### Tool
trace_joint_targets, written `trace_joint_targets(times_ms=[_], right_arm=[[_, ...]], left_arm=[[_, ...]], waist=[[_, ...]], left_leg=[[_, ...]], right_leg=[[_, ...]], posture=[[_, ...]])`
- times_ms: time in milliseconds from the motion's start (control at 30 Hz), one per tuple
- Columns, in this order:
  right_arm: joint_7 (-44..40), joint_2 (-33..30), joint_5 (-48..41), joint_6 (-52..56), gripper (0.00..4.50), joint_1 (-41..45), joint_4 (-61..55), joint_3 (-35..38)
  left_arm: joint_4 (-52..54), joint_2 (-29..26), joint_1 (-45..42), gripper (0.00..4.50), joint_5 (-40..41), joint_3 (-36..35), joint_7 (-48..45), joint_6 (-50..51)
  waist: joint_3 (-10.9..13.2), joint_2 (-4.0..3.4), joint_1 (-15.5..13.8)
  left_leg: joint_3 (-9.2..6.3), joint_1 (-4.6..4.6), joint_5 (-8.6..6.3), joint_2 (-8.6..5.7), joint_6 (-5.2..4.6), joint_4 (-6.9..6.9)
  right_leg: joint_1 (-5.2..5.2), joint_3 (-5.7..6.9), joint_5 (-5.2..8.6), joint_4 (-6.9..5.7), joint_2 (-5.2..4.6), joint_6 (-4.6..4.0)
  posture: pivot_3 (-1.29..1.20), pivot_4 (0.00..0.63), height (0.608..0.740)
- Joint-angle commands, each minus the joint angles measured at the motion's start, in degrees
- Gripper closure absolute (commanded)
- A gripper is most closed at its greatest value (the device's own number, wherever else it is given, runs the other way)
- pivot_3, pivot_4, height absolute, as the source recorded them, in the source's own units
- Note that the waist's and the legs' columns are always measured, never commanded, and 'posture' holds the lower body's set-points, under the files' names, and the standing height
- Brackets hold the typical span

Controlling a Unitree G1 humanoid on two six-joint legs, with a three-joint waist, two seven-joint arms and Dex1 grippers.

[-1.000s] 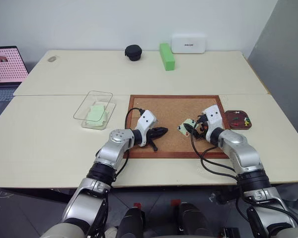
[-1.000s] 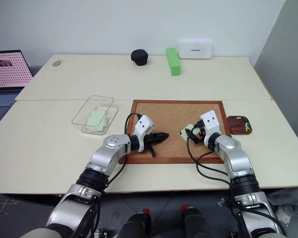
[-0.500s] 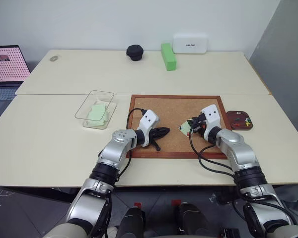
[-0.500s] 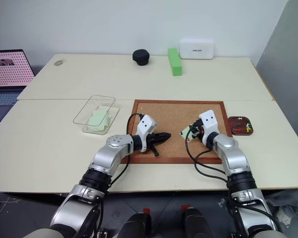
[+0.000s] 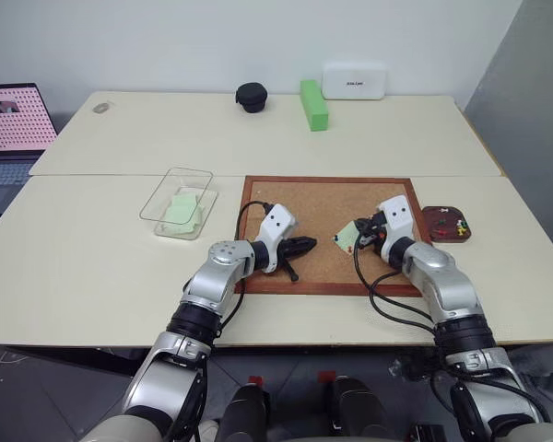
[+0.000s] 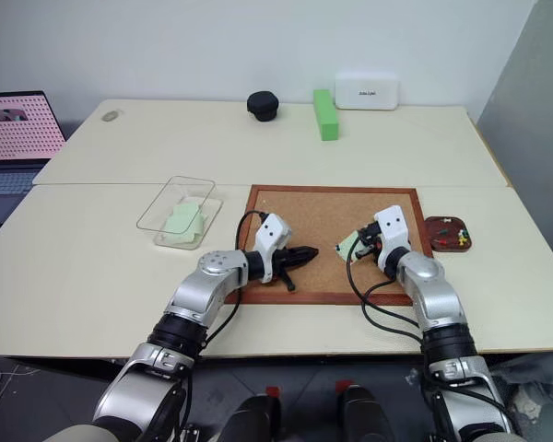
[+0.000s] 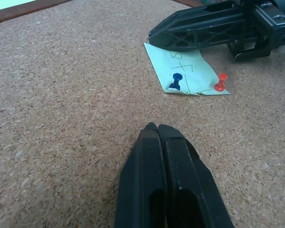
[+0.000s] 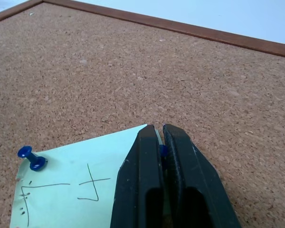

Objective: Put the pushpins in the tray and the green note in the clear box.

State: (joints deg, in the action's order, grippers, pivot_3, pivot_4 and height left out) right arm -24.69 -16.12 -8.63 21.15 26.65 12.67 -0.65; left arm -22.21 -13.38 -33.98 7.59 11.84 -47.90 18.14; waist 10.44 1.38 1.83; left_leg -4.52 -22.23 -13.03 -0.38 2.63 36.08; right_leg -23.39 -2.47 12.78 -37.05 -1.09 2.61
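The green note lies on the corkboard, with pushpins stuck through it. My right gripper is shut on a blue pushpin at one corner of the note. A second blue pushpin and a red one stand in other corners. To the note's left, my left gripper hovers over the bare cork, shut and holding nothing. The tray sits just right of the board and holds a few coloured pins. The clear box stands left of the board with pale green slips inside.
At the back of the table are a black round case, a bright green block and a white case. A laptop stands at the far left. The table goes on to the right of the tray.
My right gripper's fingers have closed onto the blue pushpin at the note's corner. The left gripper has stayed still. The camera has shifted slightly.
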Motion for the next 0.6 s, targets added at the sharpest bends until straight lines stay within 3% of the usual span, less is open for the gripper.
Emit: trace_joint_targets(times_ms=[33, 400, 600], right_arm=[[1.1, 0.4, -2.5, 1.3, 4.49, 0.6, -9.2, 2.5], [2.0, -0.1, -2.9, 4.5, 4.49, -1.7, -14.8, 3.5], [10.4, -1.1, -1.0, 3.8, 4.49, -1.3, -14.8, 10.6]], left_arm=[[0.0, -0.1, 1.9, 4.5, -1.1, 1.5, -0.1, 1.3], [0.0, 0.2, 2.1, 4.5, -1.0, 1.5, 0.3, 1.3], [0.6, 0.0, 2.5, 4.5, -0.9, 1.6, 0.2, 1.6]], waist=[[0.0, -0.01, 0.0], [0.0, -0.03, 0.0], [0.0, -0.03, 0.0]], left_leg=[[0.0, 0.0, 0.0, 0.01, 0.0, 0.0], [0.0, 0.06, 0.0, 0.01, 0.0, 0.0], [0.0, 0.05, 0.0, 0.0, 0.0, 0.0]], right_leg=[[0.0, 0.0, 0.0, 0.0, 0.0, 0.0], [0.03, 0.01, 0.01, 0.0, 0.01, 0.0], [0.03, 0.0, 0.01, 0.01, 0.0, 0.0]], posture=[[0.0, 0.15, 0.74], [0.0, 0.15, 0.74], [0.0, 0.15, 0.74]])
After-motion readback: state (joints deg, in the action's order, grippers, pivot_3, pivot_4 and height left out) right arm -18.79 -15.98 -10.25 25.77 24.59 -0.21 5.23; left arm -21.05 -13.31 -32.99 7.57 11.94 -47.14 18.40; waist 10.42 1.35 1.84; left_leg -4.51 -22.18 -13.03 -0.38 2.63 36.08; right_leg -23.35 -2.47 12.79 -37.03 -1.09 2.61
